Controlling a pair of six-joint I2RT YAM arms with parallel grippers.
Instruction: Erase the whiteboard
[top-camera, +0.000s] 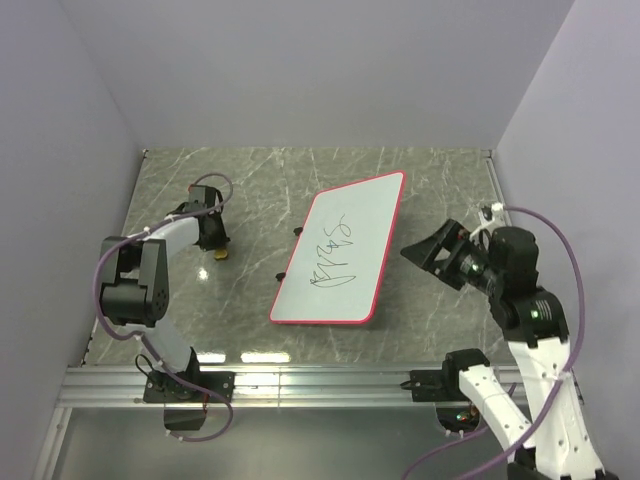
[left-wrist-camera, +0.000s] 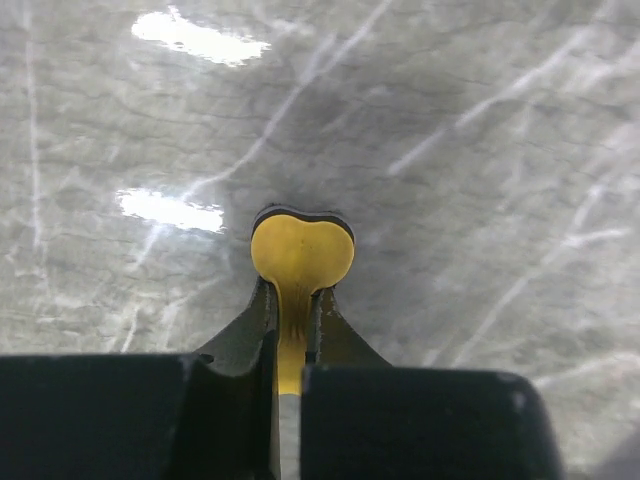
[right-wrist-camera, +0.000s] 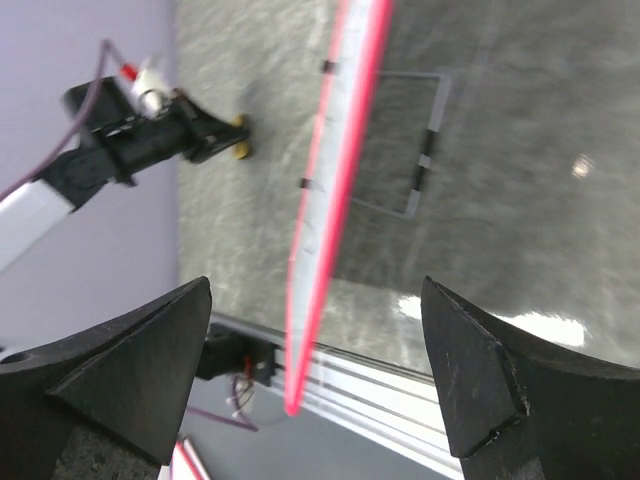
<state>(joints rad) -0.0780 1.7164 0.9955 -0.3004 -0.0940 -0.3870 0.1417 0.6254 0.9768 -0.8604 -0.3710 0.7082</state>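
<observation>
The whiteboard (top-camera: 345, 245), white with a red rim, stands propped up and slanted in the middle of the table, with black scribbles (top-camera: 335, 252) across its middle. My left gripper (top-camera: 216, 246) is left of the board, low over the table, shut on a small yellow eraser (top-camera: 221, 254). The left wrist view shows the eraser (left-wrist-camera: 301, 252) squeezed between the fingers of that gripper (left-wrist-camera: 292, 315). My right gripper (top-camera: 424, 251) is open and empty just right of the board. In the right wrist view the board (right-wrist-camera: 335, 200) shows edge-on between the wide-apart jaws of that gripper (right-wrist-camera: 315, 360).
The table is grey marble (top-camera: 250, 180). The thin wire frame of the board's stand shows behind the board, and small black marks (top-camera: 297, 232) sit by its left edge. An aluminium rail (top-camera: 300, 385) runs along the near edge. Purple walls close in the left, back and right.
</observation>
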